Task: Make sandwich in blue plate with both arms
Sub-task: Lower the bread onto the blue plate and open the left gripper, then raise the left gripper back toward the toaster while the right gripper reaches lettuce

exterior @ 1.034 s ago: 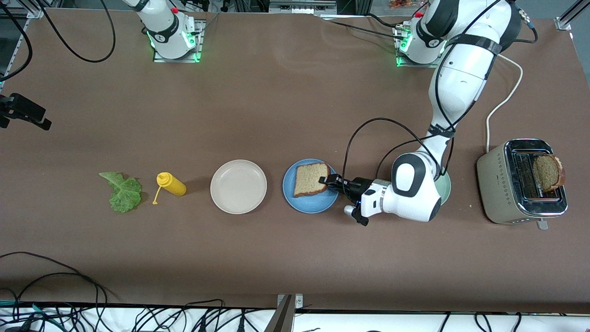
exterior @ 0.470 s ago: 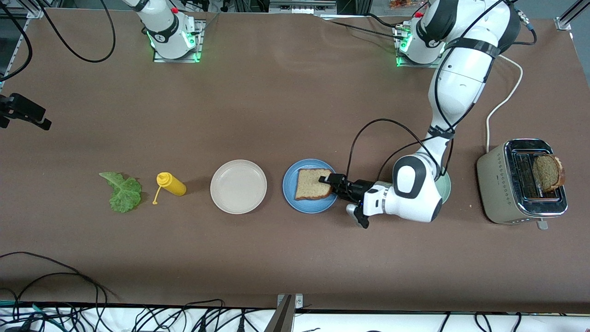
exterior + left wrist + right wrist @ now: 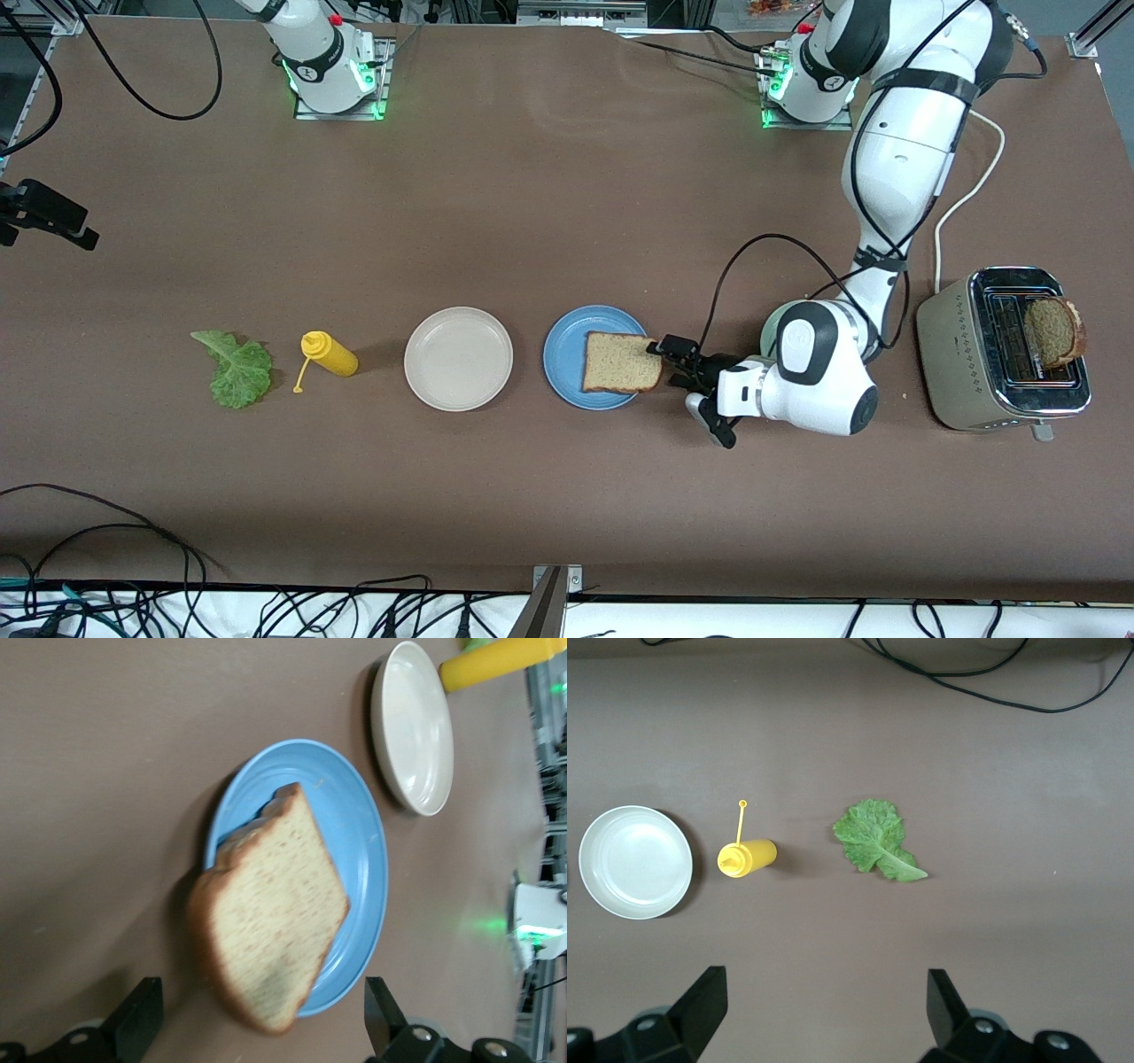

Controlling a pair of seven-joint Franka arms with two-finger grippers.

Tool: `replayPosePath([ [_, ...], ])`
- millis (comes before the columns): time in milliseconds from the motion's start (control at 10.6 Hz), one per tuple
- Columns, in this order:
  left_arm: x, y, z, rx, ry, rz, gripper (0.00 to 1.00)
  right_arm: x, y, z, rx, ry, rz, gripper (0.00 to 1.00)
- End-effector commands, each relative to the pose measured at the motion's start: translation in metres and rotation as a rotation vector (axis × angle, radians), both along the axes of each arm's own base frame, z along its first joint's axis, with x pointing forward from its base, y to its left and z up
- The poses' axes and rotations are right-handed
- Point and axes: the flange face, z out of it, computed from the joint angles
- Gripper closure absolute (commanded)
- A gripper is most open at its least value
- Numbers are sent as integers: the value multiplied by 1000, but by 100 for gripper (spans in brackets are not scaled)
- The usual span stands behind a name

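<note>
Brown tabletop carries no readable writing. On the round blue plate point(image 3: 574, 377) a brown bread slice point(image 3: 622, 362) now lies released, overhanging the rim; the left gripper point(image 3: 675, 361) has drawn back, fingers spread and empty. The right gripper point(image 3: 824, 1014) waits wide open above the crinkled green lettuce leaf point(image 3: 234, 367).

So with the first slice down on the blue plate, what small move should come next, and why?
Probably draw the left gripper clear of the bread slice: its fingers are open and the slice lies on the blue plate, overhanging the rim. The lettuce leaf lies beneath the open right gripper, ready to fetch.
</note>
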Motion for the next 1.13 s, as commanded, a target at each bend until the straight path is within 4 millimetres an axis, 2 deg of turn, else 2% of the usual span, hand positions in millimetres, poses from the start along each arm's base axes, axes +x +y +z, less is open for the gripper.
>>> replayPosePath([
  [0,3,10,40,122,-30,-53,0,-3,-1,6,13,-1,-3,0],
  [94,3,14,55,179,-23,-46,0,-3,-2,6,13,-1,-5,0],
  [376,1,30,128,417,-63,-43,0,-3,-2,6,12,-1,-3,0],
  [658,1,65,199,607,-148,2,0,-3,-2,6,13,-1,-5,0],
  [846,-10,86,253,724,-177,35,0,-3,-1,6,13,-1,-3,0],
  [1034,-27,98,305,795,-196,51,0,-3,-1,6,13,0,-3,0],
])
